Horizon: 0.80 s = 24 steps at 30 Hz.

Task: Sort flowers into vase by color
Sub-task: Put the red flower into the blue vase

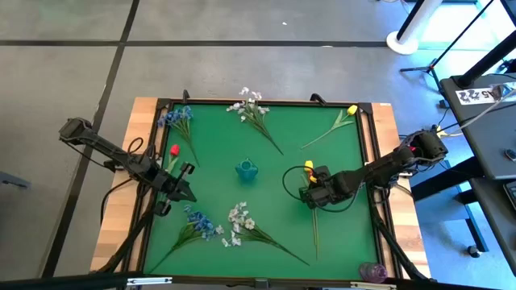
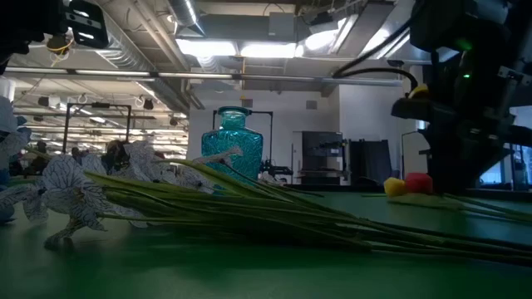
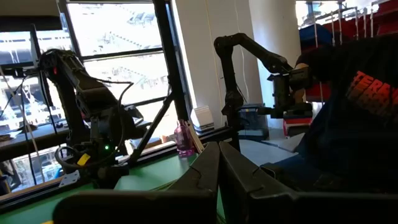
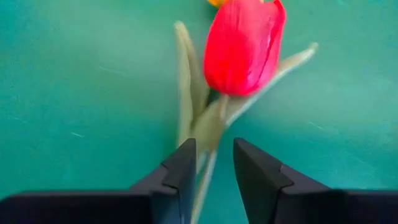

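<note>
A teal glass vase (image 1: 246, 170) (image 2: 233, 149) stands upright at the middle of the green mat. Blue sprays (image 1: 177, 119) (image 1: 199, 224), white sprays (image 1: 251, 109) (image 1: 240, 223), a yellow tulip (image 1: 347, 113) and a red tulip (image 1: 172, 151) lie flat around it. My right gripper (image 1: 314, 193) (image 4: 212, 165) is open and low over the mat right of the vase. Its fingers stand on either side of a red tulip's stem (image 4: 205, 177), just below the red head (image 4: 244, 45); a yellow head (image 1: 309, 166) lies beside it. My left gripper (image 1: 184, 182) (image 3: 217, 171) is shut and empty, left of the vase. My right gripper comes from above, pointing down, with its fingers across the red tulip's stem (image 4: 200, 190) a little below the leaves. The stem lies on the mat close to one finger (image 4: 180, 168). I cannot tell whether a finger touches it.
A small purple vase (image 1: 372, 271) (image 3: 182, 138) stands at the table's near right corner, on the mat. A raised dark frame (image 1: 266, 103) borders the mat. In the low view, long green stems (image 2: 274, 212) lie across the foreground. Bare mat lies between vase and right gripper.
</note>
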Available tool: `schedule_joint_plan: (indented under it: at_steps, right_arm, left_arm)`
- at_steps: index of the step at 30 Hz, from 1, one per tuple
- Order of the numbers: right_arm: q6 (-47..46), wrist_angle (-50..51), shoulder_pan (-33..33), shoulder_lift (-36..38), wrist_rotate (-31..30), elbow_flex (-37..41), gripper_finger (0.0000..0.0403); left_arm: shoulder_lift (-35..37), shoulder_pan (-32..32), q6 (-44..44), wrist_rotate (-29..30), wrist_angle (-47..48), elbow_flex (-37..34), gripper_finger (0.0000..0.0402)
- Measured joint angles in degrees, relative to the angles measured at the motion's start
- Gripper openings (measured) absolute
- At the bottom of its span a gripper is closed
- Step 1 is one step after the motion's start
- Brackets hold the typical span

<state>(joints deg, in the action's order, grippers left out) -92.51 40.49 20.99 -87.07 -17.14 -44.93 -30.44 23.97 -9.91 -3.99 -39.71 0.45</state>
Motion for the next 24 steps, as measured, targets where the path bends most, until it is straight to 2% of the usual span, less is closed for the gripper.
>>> schedule_joint_plan:
  at_steps: [6, 14, 17, 22, 24]
  right_arm:
    - [1.6, 1.1, 0.0, -0.6, 0.3, -0.1, 0.0108]
    - [9.0, -3.3, 0.0, -2.8, 0.9, -0.2, 0.0102]
    - [9.6, -3.5, 0.0, -3.2, 0.7, -0.2, 0.0078]
    - [12.3, -1.7, 0.0, -2.1, -0.2, -0.6, 0.0015]
    - [13.8, -1.2, 0.0, -0.9, -0.2, -1.8, 0.0008]
  left_arm:
    - [-0.3, 0.0, 0.8, 0.0, -0.2, 0.0, 0.0001]
    - [-2.0, 0.5, 3.6, 0.0, 1.0, 0.0, 0.0001]
    - [-4.0, 1.6, 3.2, -0.1, 0.5, 0.0, 0.0001]
    - [-6.7, 3.6, -0.3, -0.9, -4.5, 0.0, 0.0001]
    - [-7.9, 4.1, -1.5, -1.5, -6.1, 0.0, 0.0001]
